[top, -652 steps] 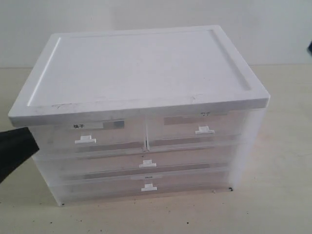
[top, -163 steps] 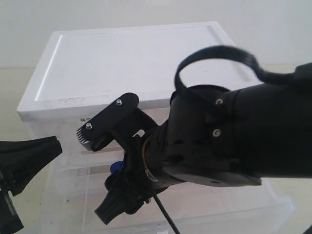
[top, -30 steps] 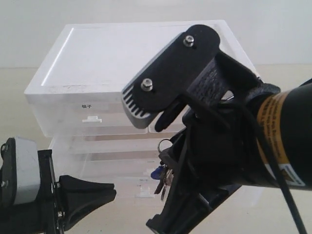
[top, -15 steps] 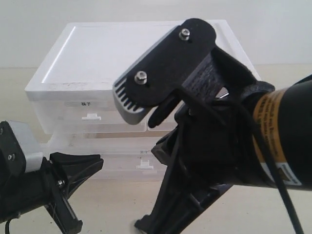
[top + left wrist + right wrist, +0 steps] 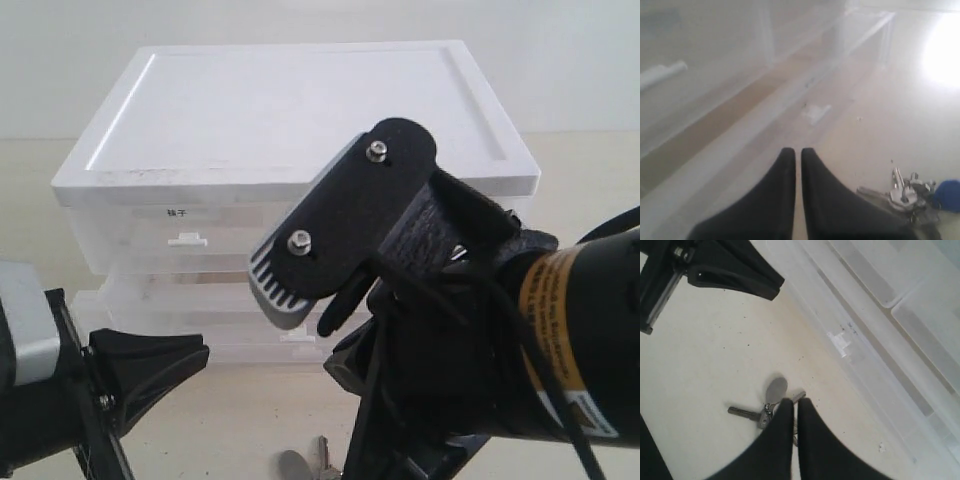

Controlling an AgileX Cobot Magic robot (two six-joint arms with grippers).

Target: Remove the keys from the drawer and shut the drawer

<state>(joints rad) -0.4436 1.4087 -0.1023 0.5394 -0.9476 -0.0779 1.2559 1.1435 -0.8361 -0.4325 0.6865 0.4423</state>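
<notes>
On the matte beige tabletop (image 5: 700, 355), before the frosted translucent plastic drawer unit (image 5: 290, 110), the keys (image 5: 766, 410) lie flat: silver blades, grey oval tag (image 5: 776, 389), blue fob (image 5: 946, 195). The tapered black left gripper (image 5: 798, 152) and right gripper (image 5: 792, 404) are both pinched closed, the right one's tips over the ring.

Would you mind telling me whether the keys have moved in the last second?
No. The keys stayed put: they already lay on the table before the drawer unit, and still lie there.

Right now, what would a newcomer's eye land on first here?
The big black right hand, filling the exterior view's foreground in front of the white drawer cabinet. Next, the keys lying on the table below it, outside the cabinet.
</notes>
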